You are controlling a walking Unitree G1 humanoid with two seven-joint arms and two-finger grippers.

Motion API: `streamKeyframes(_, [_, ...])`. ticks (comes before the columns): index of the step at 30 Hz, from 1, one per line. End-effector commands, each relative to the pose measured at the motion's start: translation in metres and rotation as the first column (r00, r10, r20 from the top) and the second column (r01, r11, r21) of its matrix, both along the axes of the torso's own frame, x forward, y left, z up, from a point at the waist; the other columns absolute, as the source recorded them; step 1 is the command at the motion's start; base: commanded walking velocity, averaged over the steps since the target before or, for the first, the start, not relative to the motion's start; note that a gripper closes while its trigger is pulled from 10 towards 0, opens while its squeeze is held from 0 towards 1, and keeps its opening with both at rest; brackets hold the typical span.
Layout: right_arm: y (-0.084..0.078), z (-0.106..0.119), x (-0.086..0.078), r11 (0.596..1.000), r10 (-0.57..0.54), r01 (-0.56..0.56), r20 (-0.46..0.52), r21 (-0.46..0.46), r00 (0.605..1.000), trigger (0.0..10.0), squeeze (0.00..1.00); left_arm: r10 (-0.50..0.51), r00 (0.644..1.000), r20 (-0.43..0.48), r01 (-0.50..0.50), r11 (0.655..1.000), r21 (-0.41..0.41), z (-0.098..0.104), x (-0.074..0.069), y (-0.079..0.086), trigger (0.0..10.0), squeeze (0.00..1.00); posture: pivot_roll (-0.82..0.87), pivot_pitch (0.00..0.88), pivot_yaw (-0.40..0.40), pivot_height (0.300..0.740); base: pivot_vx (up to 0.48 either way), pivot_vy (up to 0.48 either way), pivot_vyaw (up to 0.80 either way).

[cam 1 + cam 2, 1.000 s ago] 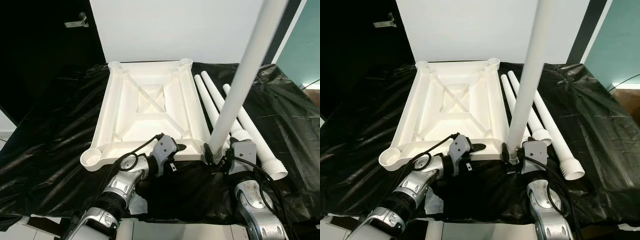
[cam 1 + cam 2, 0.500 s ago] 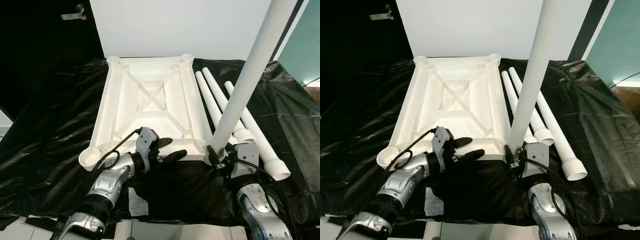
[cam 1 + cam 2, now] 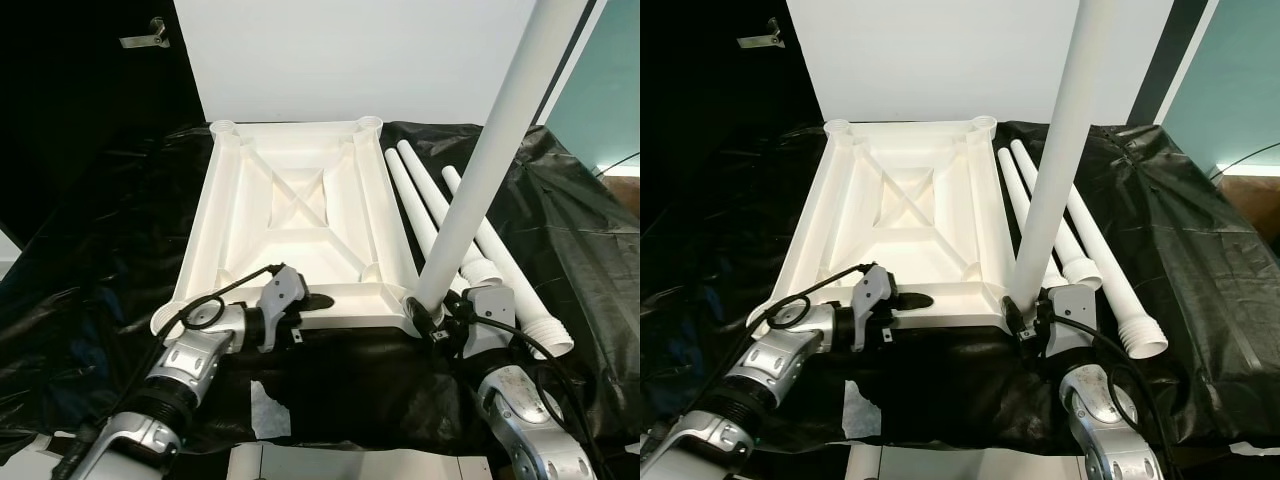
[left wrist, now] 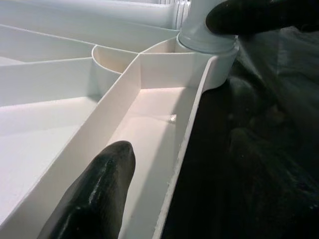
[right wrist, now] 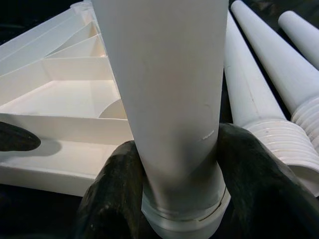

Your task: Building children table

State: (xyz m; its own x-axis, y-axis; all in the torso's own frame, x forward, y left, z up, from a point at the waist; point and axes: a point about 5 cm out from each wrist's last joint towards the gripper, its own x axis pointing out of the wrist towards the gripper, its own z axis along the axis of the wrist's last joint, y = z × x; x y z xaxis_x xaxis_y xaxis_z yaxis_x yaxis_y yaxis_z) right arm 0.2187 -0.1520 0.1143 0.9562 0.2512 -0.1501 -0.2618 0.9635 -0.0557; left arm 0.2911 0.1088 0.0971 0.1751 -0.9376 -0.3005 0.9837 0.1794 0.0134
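Evidently the tabletop [image 3: 300, 225] has been laid upside down on the black-draped counter [image 3: 100, 260], ribs and corner sockets facing up, so that legs can be driven in from above. One leg [image 3: 490, 150] is stood in the near corner socket at about 4 o'clock of the tabletop, leaning slightly away toward 1 o'clock. It is clasped low down, just above its collar, by the right gripper [image 3: 440, 315], whose fingers [image 5: 254, 179] are closed snugly round the shaft on both sides, as seen in the right wrist view; a grip so near the socket probably suits turning or pressing the threaded end home. The left gripper [image 3: 300, 305] is set at the near edge at about 6 o'clock, with one finger [image 4: 94, 194] lying in the channel inside the rim. The other finger is hidden, so it cannot be told how far the fingers are parted or whether the rim is pinched; the pose looks meant to steady the tabletop against the force on the leg. Three spare legs [image 3: 440, 215] are laid side by side on the counter at 3 o'clock of the tabletop, threaded ends toward the robot, within the right arm's reach. The socket at 7 o'clock [image 3: 765, 315] and the two far sockets are not yet filled.
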Motion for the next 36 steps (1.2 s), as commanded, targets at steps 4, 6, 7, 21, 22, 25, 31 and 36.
streamKeyframes(4, [-0.008,-0.026,-0.015,0.999,-0.022,0.017,-0.176,-0.027,0.984,10.0,0.0,-0.095,0.993,-0.077,0.098,0.994,0.046,-0.014,-0.007,0.001,10.0,0.0,-0.1,0.002,-0.008,0.74,0.0,0.0,0.0])
streamKeyframes(6, [-0.009,-0.025,-0.015,0.999,-0.031,0.026,-0.17,-0.033,0.985,10.0,0.0,-0.098,0.992,-0.077,0.102,0.994,0.044,-0.014,-0.007,0.0,10.0,0.0,-0.1,0.002,-0.008,0.74,0.0,0.0,0.0])
streamKeyframes(7, [-0.011,-0.024,-0.015,0.998,-0.048,0.041,-0.154,-0.048,0.987,10.0,0.82,-0.101,0.992,-0.075,0.104,0.994,0.043,-0.014,-0.007,-0.002,10.0,0.0,-0.1,0.002,-0.007,0.74,0.0,0.0,0.0])
streamKeyframes(21, [-0.006,-0.007,-0.018,0.998,0.025,-0.031,-0.105,-0.051,0.994,10.0,0.34,-0.105,0.992,-0.073,0.108,0.994,0.029,-0.015,-0.008,-0.009,10.0,0.0,-0.12,0.012,-0.009,0.74,0.0,0.0,0.0])
streamKeyframes(22, [-0.001,-0.008,-0.019,0.996,0.075,-0.08,-0.118,-0.046,0.99,10.0,0.0,-0.105,0.992,-0.073,0.107,0.994,0.028,-0.015,-0.008,-0.01,10.0,0.0,-0.12,0.012,-0.009,0.74,0.0,0.0,0.0])
streamKeyframes(25, [0.003,-0.009,-0.019,0.99,0.128,-0.134,-0.136,-0.042,0.982,10.0,0.0,-0.104,0.992,-0.073,0.107,0.994,0.028,-0.016,-0.008,-0.01,10.0,0.0,-0.12,0.009,-0.008,0.74,0.0,0.0,0.0])
streamKeyframes(31, [0.004,-0.008,-0.006,0.974,0.214,-0.223,-0.159,-0.046,0.964,5.3,0.0,-0.1,0.992,-0.082,0.103,0.994,0.038,-0.016,-0.007,-0.01,10.0,0.0,-0.11,0.002,-0.005,0.74,0.0,0.0,0.0])
streamKeyframes(36, [0.002,-0.007,0.018,0.969,0.225,-0.238,-0.166,-0.061,0.96,0.4,0.0,-0.131,0.974,-0.183,0.15,0.984,0.093,-0.021,-0.012,-0.002,10.0,0.0,-0.09,0.0,-0.003,0.74,0.0,0.0,0.0])
